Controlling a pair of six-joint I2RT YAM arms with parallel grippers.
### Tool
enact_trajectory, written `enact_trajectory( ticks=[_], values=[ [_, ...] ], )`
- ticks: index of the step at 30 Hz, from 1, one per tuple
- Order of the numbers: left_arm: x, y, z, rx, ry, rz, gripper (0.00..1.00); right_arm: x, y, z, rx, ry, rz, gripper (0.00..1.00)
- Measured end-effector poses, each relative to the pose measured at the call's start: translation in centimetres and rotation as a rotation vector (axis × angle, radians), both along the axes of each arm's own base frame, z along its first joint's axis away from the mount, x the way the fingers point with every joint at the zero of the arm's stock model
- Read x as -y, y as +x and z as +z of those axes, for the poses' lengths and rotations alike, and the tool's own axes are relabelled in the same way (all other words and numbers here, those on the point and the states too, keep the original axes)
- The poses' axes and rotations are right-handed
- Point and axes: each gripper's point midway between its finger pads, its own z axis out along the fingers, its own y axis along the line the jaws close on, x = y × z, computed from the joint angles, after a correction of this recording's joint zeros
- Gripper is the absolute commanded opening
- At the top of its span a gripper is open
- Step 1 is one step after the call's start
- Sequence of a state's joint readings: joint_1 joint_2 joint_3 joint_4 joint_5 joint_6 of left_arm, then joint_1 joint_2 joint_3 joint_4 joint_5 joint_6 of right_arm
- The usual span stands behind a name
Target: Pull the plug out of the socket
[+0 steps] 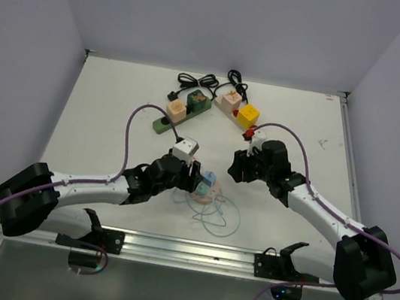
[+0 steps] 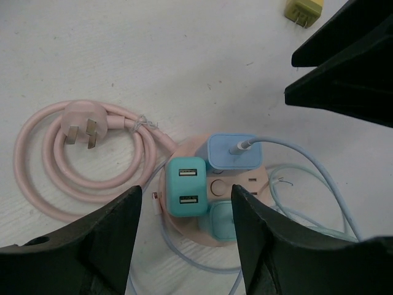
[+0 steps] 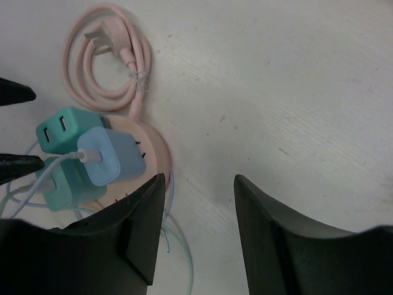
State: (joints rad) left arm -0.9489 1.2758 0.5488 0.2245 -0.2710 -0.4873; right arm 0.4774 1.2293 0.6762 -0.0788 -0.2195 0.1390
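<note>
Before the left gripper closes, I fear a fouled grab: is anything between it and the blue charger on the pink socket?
The teal two-port charger sits between the fingers of the left gripper, nearer than the blue charger behind it; a second teal charger crowds both on the pink socket.

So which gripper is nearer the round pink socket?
Left. The left gripper hovers directly over the round pink socket; the right gripper hangs just beside it, over the table.
</note>
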Motion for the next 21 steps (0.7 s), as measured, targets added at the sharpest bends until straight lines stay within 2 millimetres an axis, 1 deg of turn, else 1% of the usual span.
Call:
enact_trajectory(
  ticks=[3,6,11,16,19,21],
  values=[
    [0.0,-0.1,-0.4,-0.007,0.004,-0.006,0.62,-1.1,-1.4,-1.1,0.009,-0.026,0.075,0.54],
    [0.1,-0.1,-1.0,-0.013,0.013,-0.006,0.59,-2.5,-2.2,-1.1,0.044,-0.028,0.142,0.57],
    [0.1,-0.1,-2.0,-0.028,0.033,-0.005,0.57,-4.0,-2.8,-0.9,0.098,-0.021,0.204,0.61],
    [0.4,0.2,-2.1,-0.023,0.026,-0.005,0.54,-5.0,-3.0,-0.8,0.124,-0.019,0.242,0.63],
    [0.5,0.5,-2.3,-0.022,0.024,-0.001,0.53,-5.4,-3.2,-1.2,0.122,-0.023,0.257,0.63],
    [0.5,0.6,-2.4,-0.022,0.025,0.002,0.50,-5.6,-3.3,-1.6,0.121,-0.036,0.273,0.65]
  ],
)
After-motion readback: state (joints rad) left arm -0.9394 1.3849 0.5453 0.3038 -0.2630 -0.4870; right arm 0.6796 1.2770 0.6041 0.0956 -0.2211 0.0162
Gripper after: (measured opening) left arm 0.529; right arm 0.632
